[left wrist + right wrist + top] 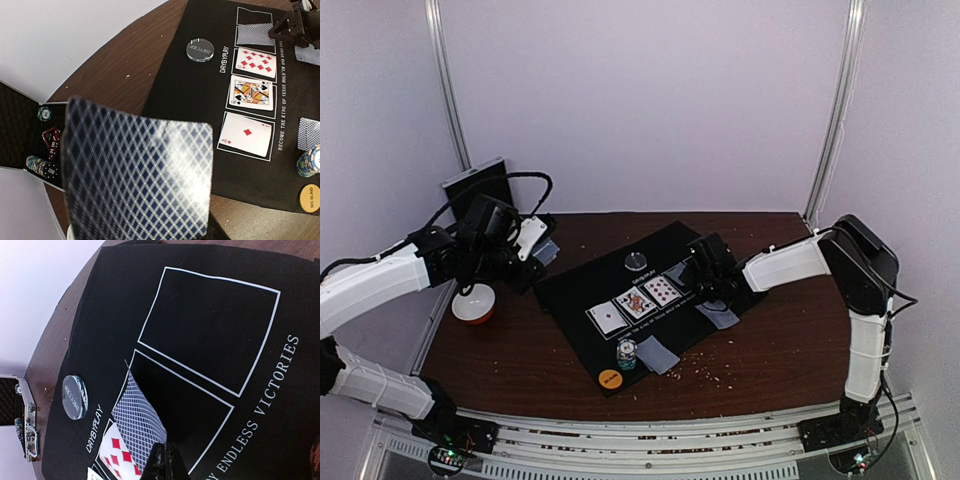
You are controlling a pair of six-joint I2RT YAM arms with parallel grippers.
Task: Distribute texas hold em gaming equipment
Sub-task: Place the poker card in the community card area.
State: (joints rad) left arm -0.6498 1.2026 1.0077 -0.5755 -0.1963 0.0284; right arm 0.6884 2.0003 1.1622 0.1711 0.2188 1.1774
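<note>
A black Texas hold'em mat (575, 290) lies mid-table with three face-up cards (636, 303) in its boxes. They show as ten of diamonds (256, 61), a spade court card (251, 93) and ace of diamonds (247, 135). My right gripper (705, 275) is shut on a grey-blue face-down card (137, 425), tilted on edge over the fourth box; its fingertips (167, 460) pinch the card's near edge. My left gripper (528, 252) hovers off the mat's left corner, holding blue-backed cards (140, 175) that hide its fingers. A chip stack (626, 355), orange disc (610, 379) and clear disc (637, 262) sit on the mat.
A red-and-white bowl (475, 303) stands on the left under my left arm. The open metal case (45, 145) holds chips and dice at the far left. Face-down cards lie at the mat's near edge (655, 352) and right edge (720, 315). Crumbs dot the wood at the right.
</note>
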